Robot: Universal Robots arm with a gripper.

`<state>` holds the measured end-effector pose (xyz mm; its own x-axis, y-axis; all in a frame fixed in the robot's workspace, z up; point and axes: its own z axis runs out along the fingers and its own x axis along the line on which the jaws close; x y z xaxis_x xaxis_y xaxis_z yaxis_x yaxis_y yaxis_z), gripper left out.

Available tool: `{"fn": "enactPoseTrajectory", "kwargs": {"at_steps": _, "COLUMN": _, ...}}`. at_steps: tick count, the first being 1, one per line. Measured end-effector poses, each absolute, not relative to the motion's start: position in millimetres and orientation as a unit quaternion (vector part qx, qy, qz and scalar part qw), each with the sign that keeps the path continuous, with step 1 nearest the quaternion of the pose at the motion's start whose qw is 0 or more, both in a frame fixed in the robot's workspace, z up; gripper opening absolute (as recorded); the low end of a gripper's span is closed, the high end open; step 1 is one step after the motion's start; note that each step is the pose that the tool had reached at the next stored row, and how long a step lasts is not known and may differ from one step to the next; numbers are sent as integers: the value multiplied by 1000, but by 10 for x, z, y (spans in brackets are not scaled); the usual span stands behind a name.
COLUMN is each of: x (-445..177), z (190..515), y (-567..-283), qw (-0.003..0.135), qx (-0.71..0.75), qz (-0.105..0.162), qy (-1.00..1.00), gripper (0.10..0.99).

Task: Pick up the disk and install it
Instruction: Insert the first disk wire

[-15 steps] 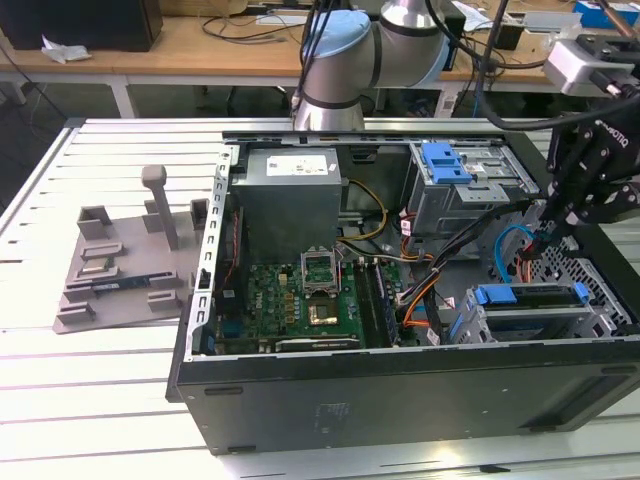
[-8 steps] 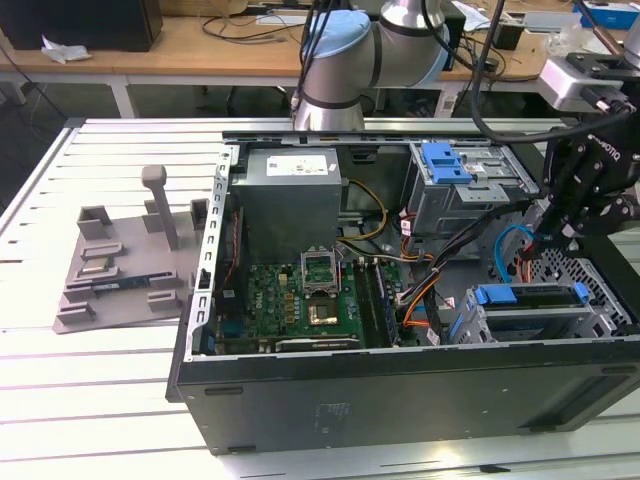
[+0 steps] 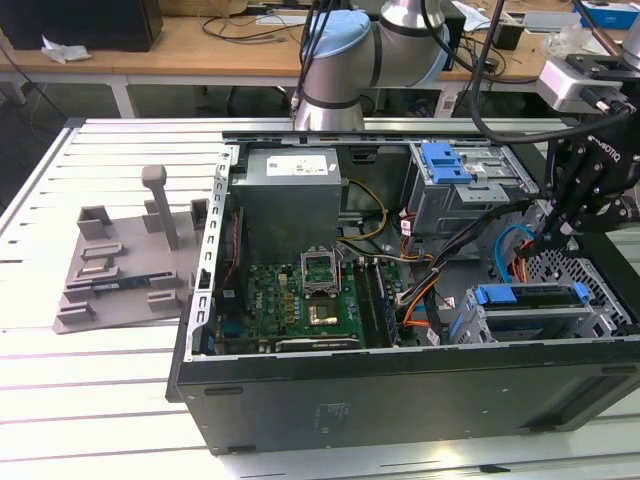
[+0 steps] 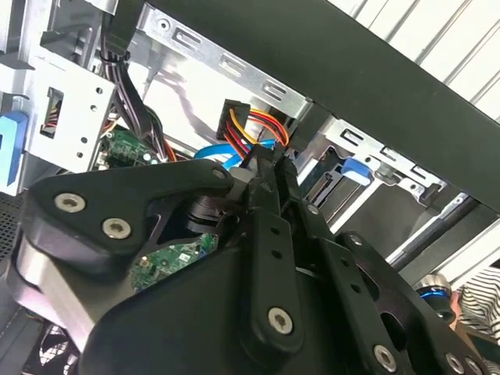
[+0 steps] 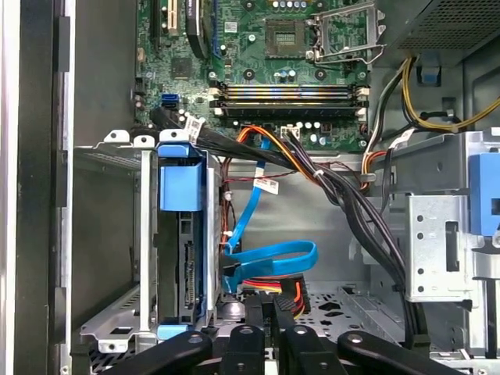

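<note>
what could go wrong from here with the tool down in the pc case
The tool is closed on the connector of the red, orange and yellow wire bundle, beside the blue cable; pulling could strain either. The disk sits in its cage close by, so a sideways move might knock it.

white slatted table [image 3: 60, 400], computer case [image 3: 400, 400], grey stand [image 3: 120, 270]
</note>
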<state>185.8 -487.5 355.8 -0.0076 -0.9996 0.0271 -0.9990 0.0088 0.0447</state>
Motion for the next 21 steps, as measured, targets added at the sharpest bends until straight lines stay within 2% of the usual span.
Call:
{"fn": "enactPoseTrajectory", "kwargs": {"at_steps": 10, "x": 1858, "z": 3559, "y": -4917, "qw": 26, "qx": 704, "qz": -5, "qy": -710, "gripper": 169}}
{"fn": "enactPoseTrajectory", "kwargs": {"at_steps": 21, "x": 1832, "z": 3525, "y": -5208, "qw": 26, "qx": 704, "qz": -5, "qy": -710, "gripper": 169}}
